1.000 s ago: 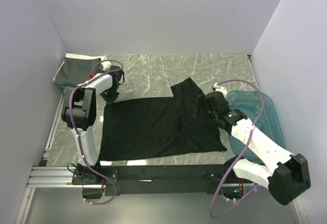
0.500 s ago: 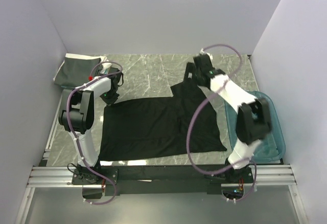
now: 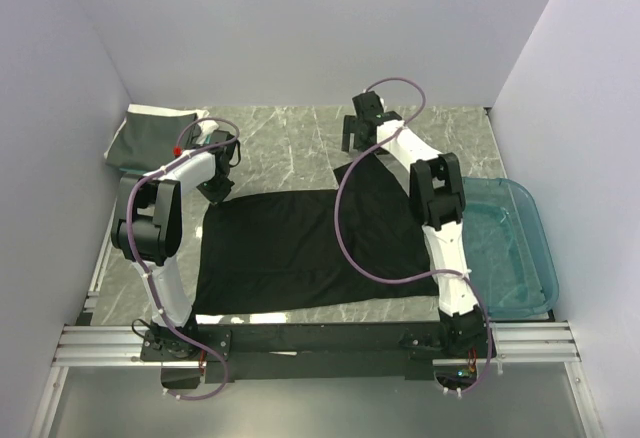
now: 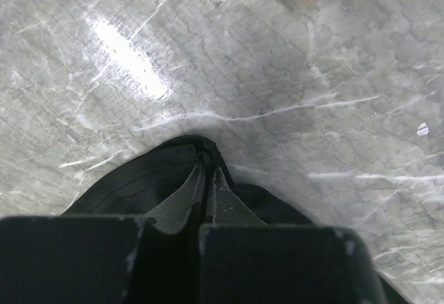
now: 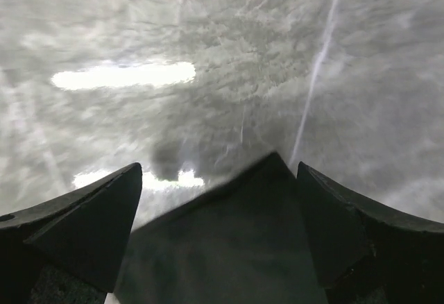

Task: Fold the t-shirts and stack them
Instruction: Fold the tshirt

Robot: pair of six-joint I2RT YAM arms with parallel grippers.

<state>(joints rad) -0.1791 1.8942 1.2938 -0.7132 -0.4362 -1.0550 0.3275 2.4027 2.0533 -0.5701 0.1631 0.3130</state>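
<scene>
Top view: high above the near edge, looking down over the whole bench [image 3: 300, 128].
Wrist views: close, facing down at black t-shirt [image 3: 290, 248] edges the top view also shows.

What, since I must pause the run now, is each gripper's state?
Left gripper: closed on a corner of the black t-shirt.
Right gripper: open, holding nothing, above that t-shirt's sleeve tip.

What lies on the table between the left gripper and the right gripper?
Only bare marble table, seen in the top view; the black t-shirt lies nearer the robot.
</scene>
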